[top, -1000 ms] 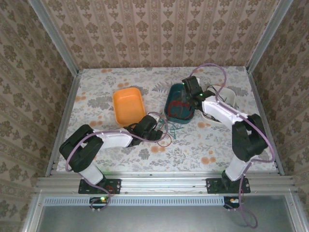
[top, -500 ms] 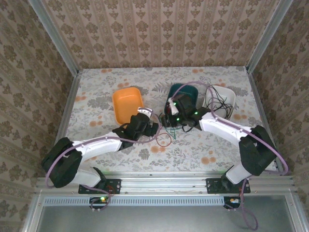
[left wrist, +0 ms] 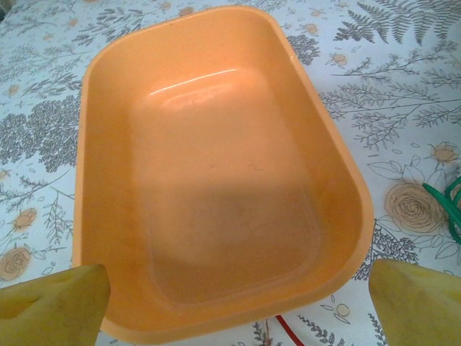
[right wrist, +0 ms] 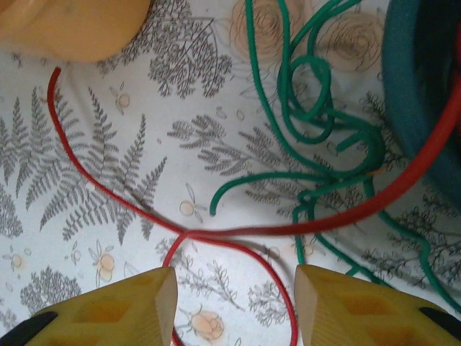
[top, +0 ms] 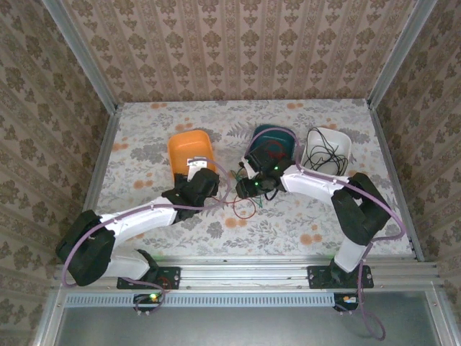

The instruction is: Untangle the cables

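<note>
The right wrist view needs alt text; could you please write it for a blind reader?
A red cable crosses a tangled green cable on a flowered tablecloth, beyond the open right gripper. An orange tray and a teal tray edge the top corners.

A robot lab booth dressed like a home. Metal frame rails [top: 245, 272] carry two robot arms [top: 144, 213]; patterned wallpaper [top: 238, 50] and a floral tablecloth [top: 144, 130] surround them.

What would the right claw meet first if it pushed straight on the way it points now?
Most likely the red cable, which crosses itself just ahead of the open right claw; the green cable lies beyond. Depth is hard to judge.
</note>
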